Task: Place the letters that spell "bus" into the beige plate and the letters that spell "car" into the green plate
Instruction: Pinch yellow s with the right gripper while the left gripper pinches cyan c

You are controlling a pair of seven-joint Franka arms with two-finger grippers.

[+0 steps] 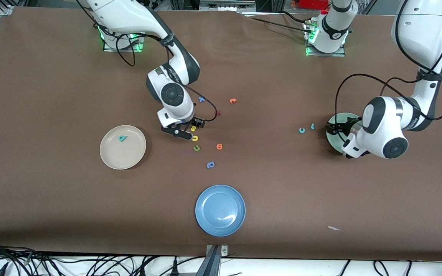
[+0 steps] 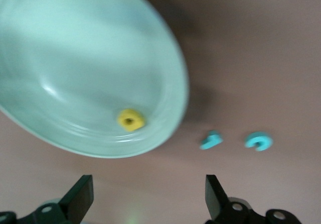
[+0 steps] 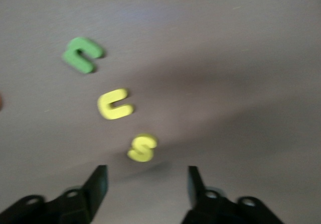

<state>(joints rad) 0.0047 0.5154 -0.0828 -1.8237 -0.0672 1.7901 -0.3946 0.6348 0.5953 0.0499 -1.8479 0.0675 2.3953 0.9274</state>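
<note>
We're lining the right gripper (image 3: 145, 184) up on the yellow "s" (image 3: 142, 148), jaws apart and empty, just short of it; yellow "u" (image 3: 115, 104) sits close beside, so we should straddle the "s" alone and drop straight. Teal "b" (image 1: 122, 138) already in the beige plate (image 1: 110, 158). Left gripper (image 2: 149, 196) over the green plate (image 2: 60, 58), jaws wide, empty, yellow "a" (image 2: 131, 119) inside; teal "c" (image 2: 259, 141) and "r" (image 2: 211, 140) on the desk beside it.

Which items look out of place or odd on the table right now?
Only a small white scrap stands out, lying on the table near the front edge toward the left arm's end; it is no letter. Nothing looks spilled, tipped or damaged.
</note>
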